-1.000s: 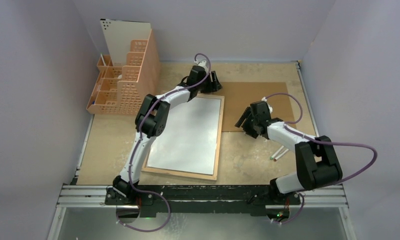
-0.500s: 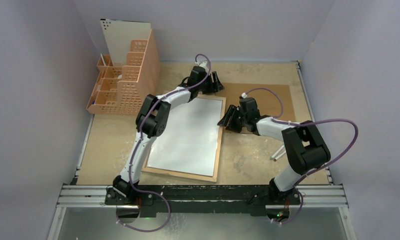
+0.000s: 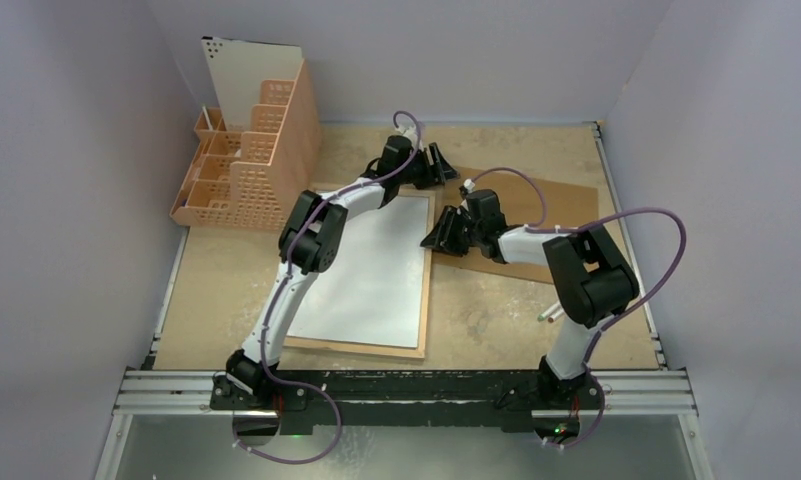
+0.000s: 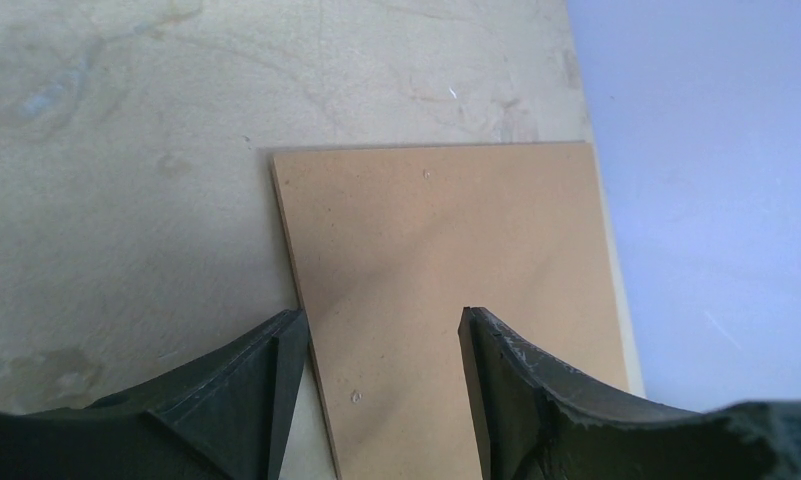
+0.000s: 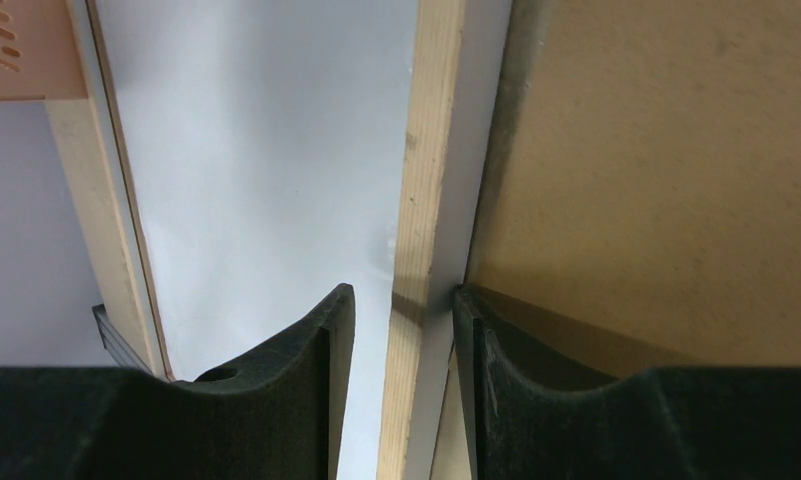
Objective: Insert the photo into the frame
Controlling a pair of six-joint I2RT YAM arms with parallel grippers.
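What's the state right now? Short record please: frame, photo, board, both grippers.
frame: lying flat, wood back up
photo: white side up, within the frame's rim
board: flat, beside the frame's right rim
left gripper: jaws open above the board's corner, holding nothing
right gripper: jaws open, straddling the frame's right rim

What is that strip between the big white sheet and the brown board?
The light wood side rail of the frame, clearest in the right wrist view; the right gripper straddles it.
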